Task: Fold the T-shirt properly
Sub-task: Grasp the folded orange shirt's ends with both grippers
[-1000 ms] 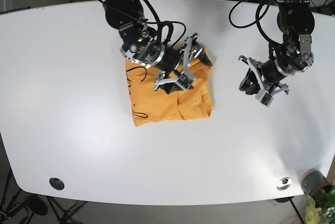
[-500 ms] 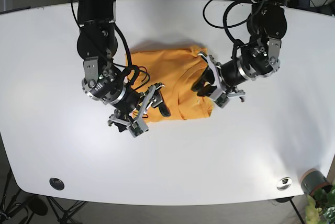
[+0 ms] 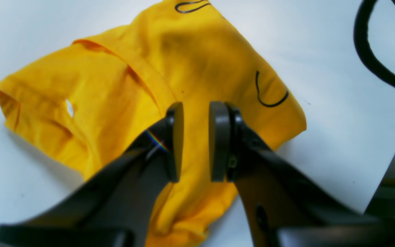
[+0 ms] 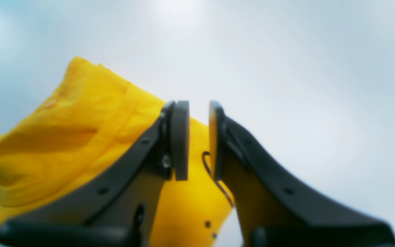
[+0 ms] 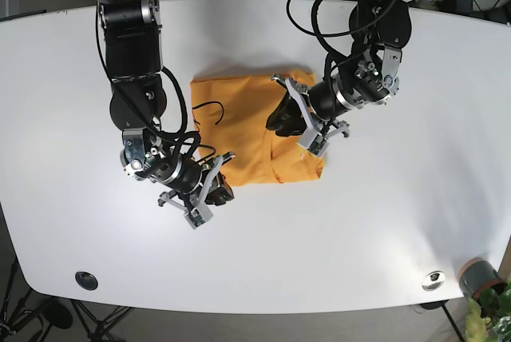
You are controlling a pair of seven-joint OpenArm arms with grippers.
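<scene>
The yellow T-shirt (image 5: 247, 118) lies folded into a rough square in the middle of the white table (image 5: 399, 222), with thin black line marks on it. My left gripper (image 5: 287, 121) is over its right part. In the left wrist view the left gripper (image 3: 196, 106) has its jaws nearly together, with only a thin slit, above the T-shirt (image 3: 122, 96) near the collar. My right gripper (image 5: 218, 192) is at the shirt's lower left corner. In the right wrist view the right gripper (image 4: 198, 104) stands equally narrow, and the T-shirt (image 4: 81, 130) lies behind its fingers.
A black cable (image 3: 365, 51) loops over the table edge in the left wrist view. A silver fitting (image 5: 433, 280), a cup (image 5: 477, 276) and a plant (image 5: 495, 310) are at the table's lower right. A black round fitting (image 5: 86, 280) sits at the lower left.
The left arm swung in to the shirt from a wider pose. The right gripper has gone from the shirt's top to its lower left corner. The left gripper has moved further onto the right part.
</scene>
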